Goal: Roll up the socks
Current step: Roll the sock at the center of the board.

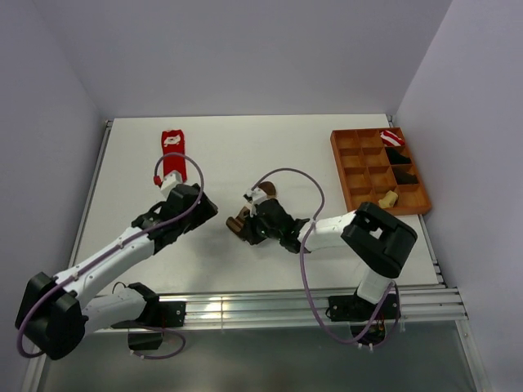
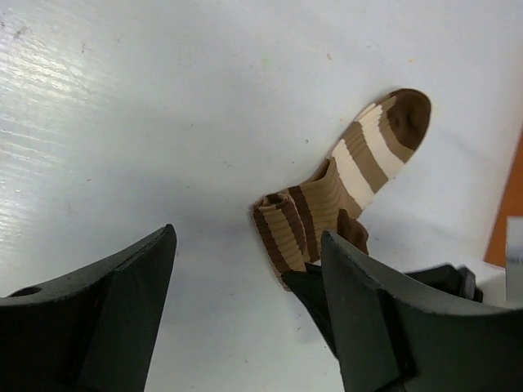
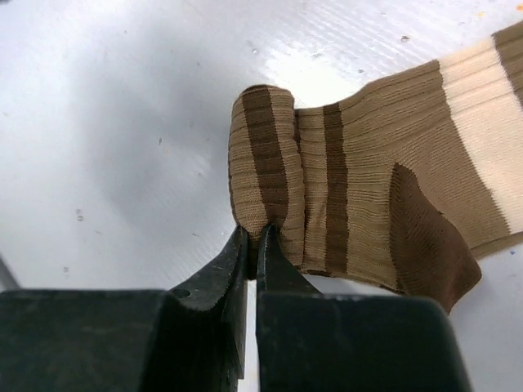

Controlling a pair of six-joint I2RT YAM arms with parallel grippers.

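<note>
1. The long brown-and-tan striped ribbed fabric sock [image 3: 368, 180] lies near the middle of the white worktop [image 1: 245, 147]. One end is turned into a short roll [image 3: 265, 155]; the rest lies flat, with its dark tip at the far end
2. The right jaws are clenched on the near edge of that roll, a thin bite on the outer layers only. The left jaws stand spread wide just beside the sock, grasping nothing
3. Risk: with so little fabric pinched, the roll could slip free or spring open if tugged, since ribbed knit tends to unwind
4. Risk: nothing pins the flat length, so a push may drag the whole sock over the smooth worktop instead of winding it
5. Risk: turning from one edge could skew the roll into a cone. The arms are close, so the left jaws moving in might knock the right ones
6. The flat red fabric sock [image 1: 172, 153] with a white mark lies at the far left, well apart
7. Writing: none readable — that white mark is too small to make out, and no brand shows on the arms or the orange compartment tray [image 1: 339, 167]
</note>
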